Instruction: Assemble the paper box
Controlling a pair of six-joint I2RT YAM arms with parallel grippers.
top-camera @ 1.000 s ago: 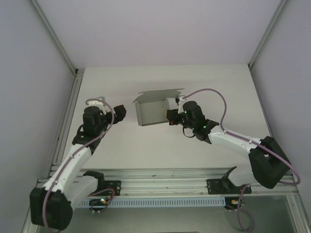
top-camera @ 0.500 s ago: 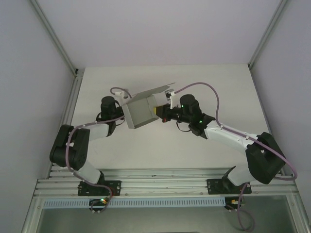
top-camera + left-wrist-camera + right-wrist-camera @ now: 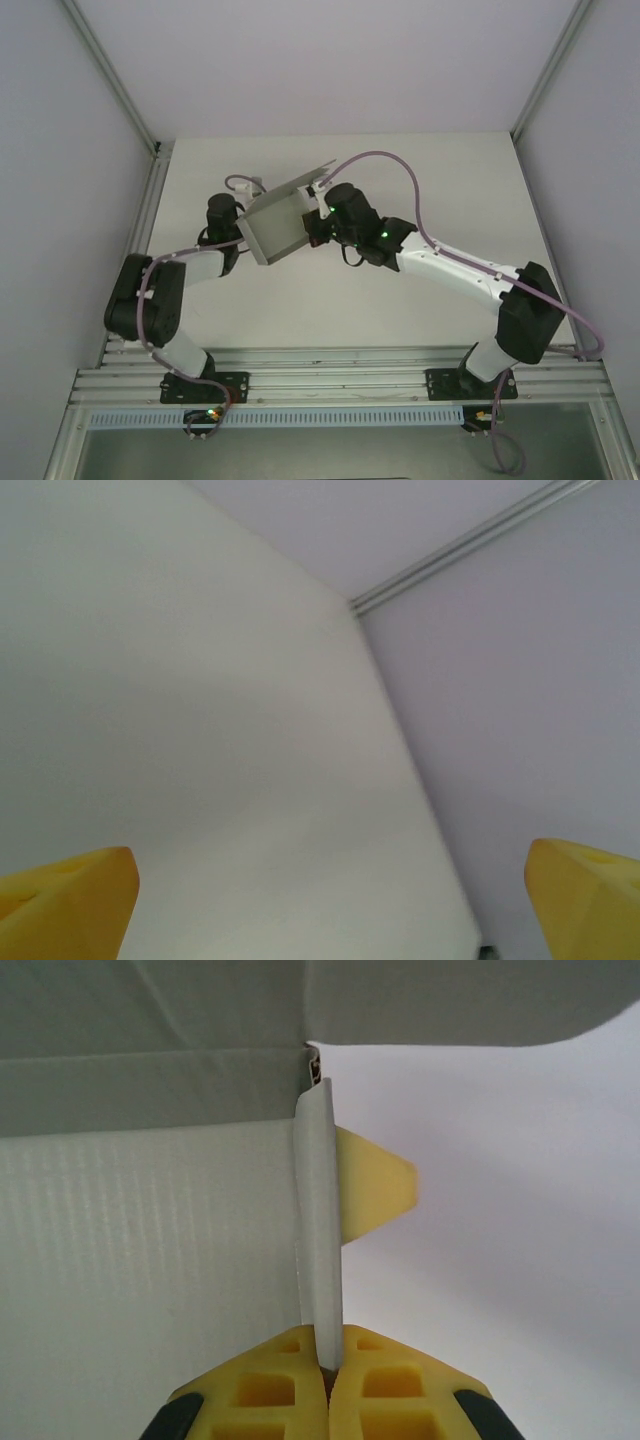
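Swings box (image 3: pixel 275 228) further left and tilts it above tabletop (image 3: pixel 450 180), one wall pinched in right tool (image 3: pixel 322 1360). Leaves left tool (image 3: pixel 327 852) spread wide, empty, near it, likely ready for flap folding.

Matte off-white desk (image 3: pixel 330 310), hemmed by pale lilac walls (image 3: pixel 330 60) on three sides; aluminium rail (image 3: pixel 140 230) along the left edge, wider slotted rail (image 3: pixel 330 365) across the near edge, bearing both arm bases (image 3: pixel 205 383).
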